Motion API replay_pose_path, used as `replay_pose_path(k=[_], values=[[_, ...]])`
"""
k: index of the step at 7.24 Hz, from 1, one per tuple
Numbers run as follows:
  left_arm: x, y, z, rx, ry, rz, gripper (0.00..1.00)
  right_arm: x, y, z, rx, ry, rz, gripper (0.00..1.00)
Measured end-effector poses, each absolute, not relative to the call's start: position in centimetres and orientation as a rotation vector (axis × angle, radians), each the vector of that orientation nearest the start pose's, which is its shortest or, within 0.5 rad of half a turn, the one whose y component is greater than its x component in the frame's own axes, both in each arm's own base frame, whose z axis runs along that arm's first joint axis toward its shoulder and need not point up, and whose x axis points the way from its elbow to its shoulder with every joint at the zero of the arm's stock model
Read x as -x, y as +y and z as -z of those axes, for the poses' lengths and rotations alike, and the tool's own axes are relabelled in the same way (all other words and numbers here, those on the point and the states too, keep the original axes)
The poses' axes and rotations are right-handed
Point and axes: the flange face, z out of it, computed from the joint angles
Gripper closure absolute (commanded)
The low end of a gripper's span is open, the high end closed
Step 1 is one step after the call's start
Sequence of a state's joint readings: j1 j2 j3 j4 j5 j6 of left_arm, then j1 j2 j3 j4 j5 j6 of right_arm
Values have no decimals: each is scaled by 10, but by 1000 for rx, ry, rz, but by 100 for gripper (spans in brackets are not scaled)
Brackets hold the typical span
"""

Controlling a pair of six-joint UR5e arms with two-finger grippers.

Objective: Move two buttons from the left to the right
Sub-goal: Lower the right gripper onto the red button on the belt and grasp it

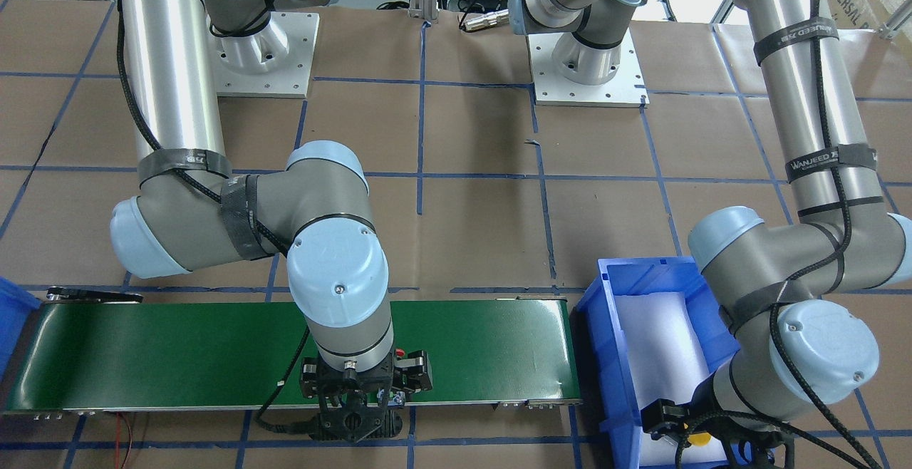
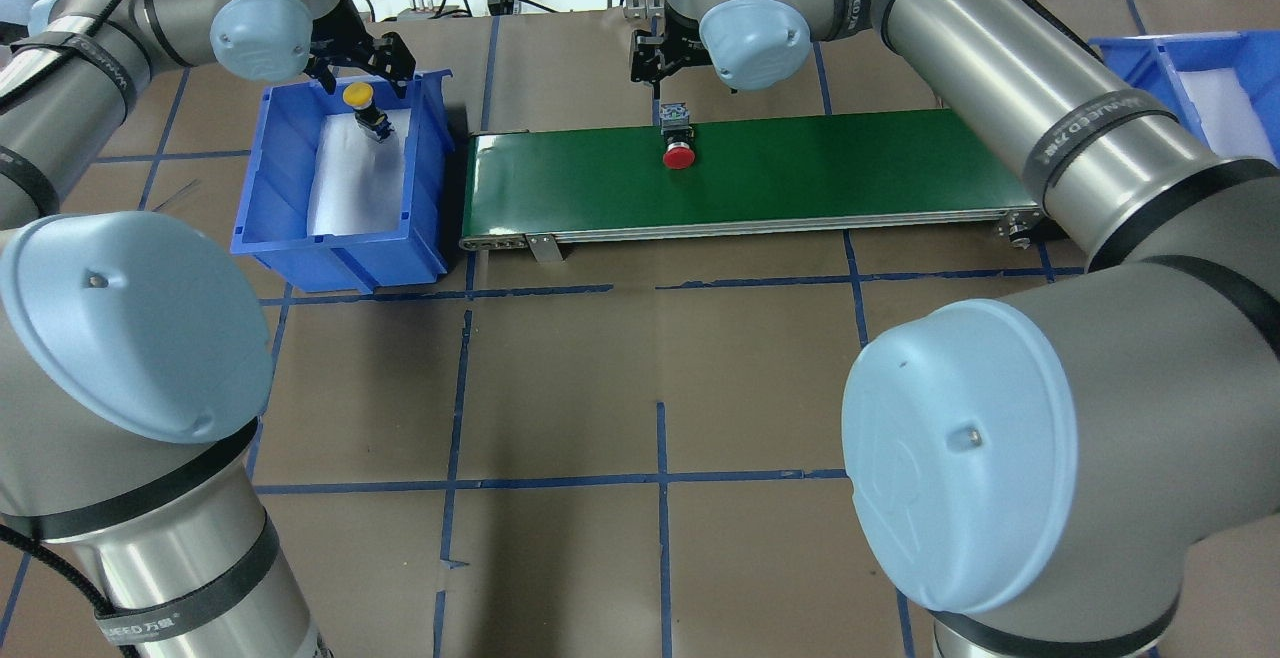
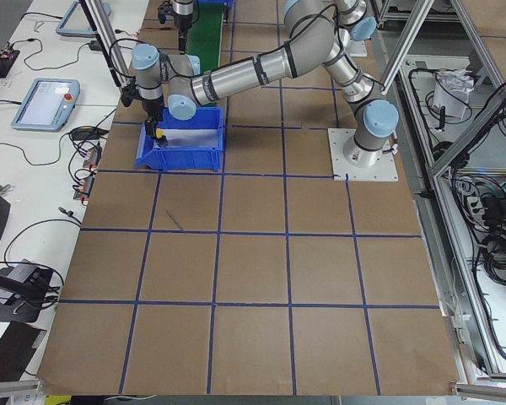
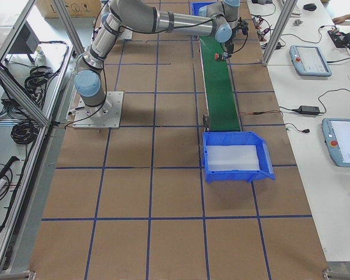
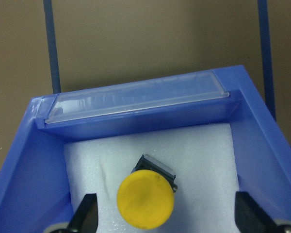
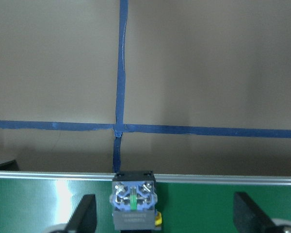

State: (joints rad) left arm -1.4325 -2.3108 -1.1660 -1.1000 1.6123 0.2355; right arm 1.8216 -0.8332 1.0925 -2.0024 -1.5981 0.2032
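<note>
yellow round-capped push-button switch (image 5: 145,201) with a black collar and a grey contact block lies closest to the left wrist camera. it stands upright on the white foam pad (image 5: 199,155) inside a blue plastic bin (image 5: 19,184), which sits by the far edge of the brown paper-covered tabletop (image 2: 560,378), opposite the robot bases and on the robot's left. the left gripper (image 5: 166,216) hovers over it with its fingers spread wide on either side of the cap, clear of the switch and carrying nothing. just beside that bin, a green conveyor belt (image 2: 850,168) runs along the same far edge. the red mushroom-capped push-button switch (image 2: 679,153) lies on its side about midway along the belt, cap toward the robot and grey-blue contact block toward the far edge. the right gripper (image 6: 167,216) hangs above the block, fingers wide apart and clear of it, empty. a second blue plastic bin (image 2: 1150,46) stands at the belt's right end by the far edge.
</note>
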Motion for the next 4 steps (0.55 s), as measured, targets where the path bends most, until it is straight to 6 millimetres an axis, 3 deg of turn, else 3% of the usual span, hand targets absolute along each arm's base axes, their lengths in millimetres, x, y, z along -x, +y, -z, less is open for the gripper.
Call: replay_pose_path(k=[2,3,4], values=[[17,-784,-251,-141,3064,207,0,-324,-730,-276,75,3125,248,3],[13,-785,-249,-133,3064,208,0,-324,-731,-270,79,3128,234,10],[10,-785,-248,-129,3065,209,14,-322,-731,-266,84,3131,222,32]])
